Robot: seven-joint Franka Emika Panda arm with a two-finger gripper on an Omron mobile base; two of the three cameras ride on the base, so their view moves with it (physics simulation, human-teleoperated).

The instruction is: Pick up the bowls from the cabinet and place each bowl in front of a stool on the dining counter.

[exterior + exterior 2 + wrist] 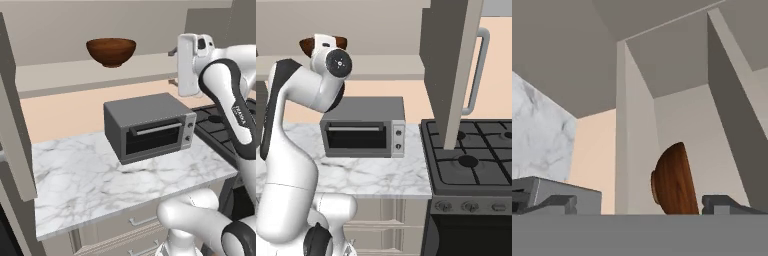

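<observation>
Though below shelf, toaster oven (150, 126)

Even, diffuse light is seen throughout; no single source can be located. No shadow is cast under the toaster oven (150, 126) onto the marble surface (90, 185). A mild sheen is noted on the wooden bowl (111, 51). Rendered edges are slightly soft; no glare or distortion is observed.

Supports: cabinet shelf and marble bench

Cabinet shelf (75, 70): beige, bears one dark brown wood-look bowl (111, 51), upright, toward the shelf's middle. Bench (90, 185): white marble with grey veins over cream drawer fronts, bears one grey toaster oven (149, 126), door shut, toward the back near the black stove (476, 155) alongside.
</observation>
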